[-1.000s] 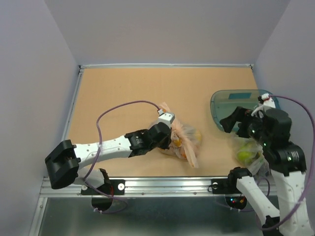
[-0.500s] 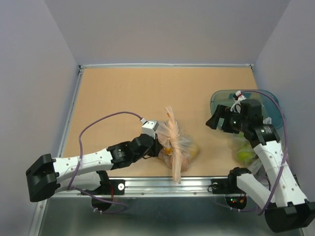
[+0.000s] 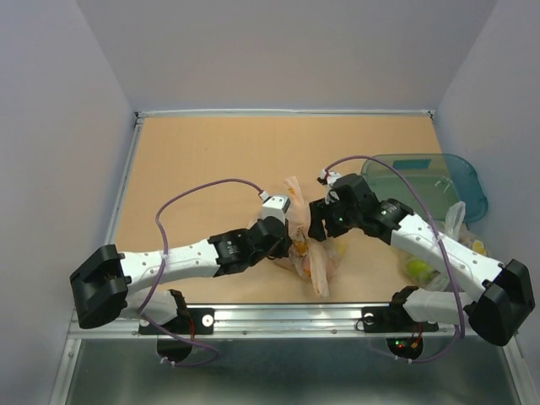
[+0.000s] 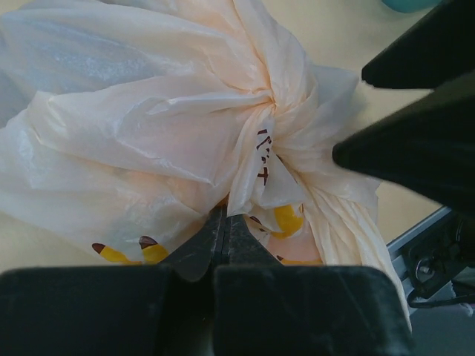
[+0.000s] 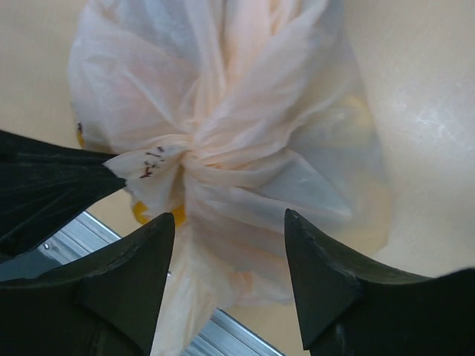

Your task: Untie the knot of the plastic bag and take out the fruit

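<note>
Reaching in from the near edge of the table (image 3: 194, 160), two arms meet at one plastic bag (image 3: 325, 257), which lies front and middle. The left gripper (image 4: 223, 222) is pinched fully together on a fold of the bag just below the knot (image 4: 271, 100). The right gripper (image 5: 226, 222) has its two fingers spread apart, one on each side of the twisted plastic under the knot, gripping nothing. The fruit (image 3: 336, 251) shows only as yellow and orange patches through the plastic, too blurred to count. Small dark red-brown print sits by the knot, unreadable; yellow brown-tipped marks lie lower. To the right lies one clearer bag (image 3: 415, 270) with green and yellow contents; farther back, one teal tray (image 3: 460, 173).
</note>
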You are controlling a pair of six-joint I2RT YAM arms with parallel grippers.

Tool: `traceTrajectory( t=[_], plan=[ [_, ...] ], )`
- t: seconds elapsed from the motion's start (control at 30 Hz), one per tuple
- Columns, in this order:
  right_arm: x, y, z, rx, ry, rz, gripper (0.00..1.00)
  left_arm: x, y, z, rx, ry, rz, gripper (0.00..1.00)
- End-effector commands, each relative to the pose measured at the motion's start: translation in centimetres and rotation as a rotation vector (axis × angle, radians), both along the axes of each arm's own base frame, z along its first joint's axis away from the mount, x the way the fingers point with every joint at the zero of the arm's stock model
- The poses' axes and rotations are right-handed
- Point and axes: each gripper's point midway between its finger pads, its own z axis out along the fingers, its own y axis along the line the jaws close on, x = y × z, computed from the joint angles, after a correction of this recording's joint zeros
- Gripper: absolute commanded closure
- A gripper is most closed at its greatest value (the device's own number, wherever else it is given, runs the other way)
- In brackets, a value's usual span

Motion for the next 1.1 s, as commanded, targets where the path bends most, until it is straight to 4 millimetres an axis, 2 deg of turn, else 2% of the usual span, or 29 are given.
traceTrajectory(
  t=[0.0,0.13,0.3,0.53,0.67,0.97,1.07],
  plan=[
    [2.3,2.1,4.0,0.007,-0.206,0.037,0.37,0.8,-1.4,2.4,-0.056,-0.014,0.030,1.00],
    [2.3,2.2,2.3,-0.029,-0.196,0.054,0.41,1.0,-1.6,2.4,-0.060,-0.012,0.042,1.00],
    [2.5,2.1,1.1,-0.050,-0.200,0.057,0.42,0.5,-1.2,1.5,-0.024,0.021,0.031,1.00],
    [2.9,2.6,3.0,-0.038,-0.256,0.099,0.44,0.0,0.6,0.4,0.008,0.033,0.057,1.00],
    [1.5,4.1,2.4,-0.005,-0.213,0.228,0.44,-0.1,1.4,-0.1,0.030,0.031,0.064,1.00],
    [-0.4,4.2,1.1,-0.032,-0.226,0.440,0.39,0.3,4.2,-0.8,0.157,-0.014,0.092,1.00],
    [-0.4,4.1,1.0,-0.049,-0.247,0.474,0.37,0.6,4.9,-1.1,0.188,-0.017,0.108,1.00]
  ],
)
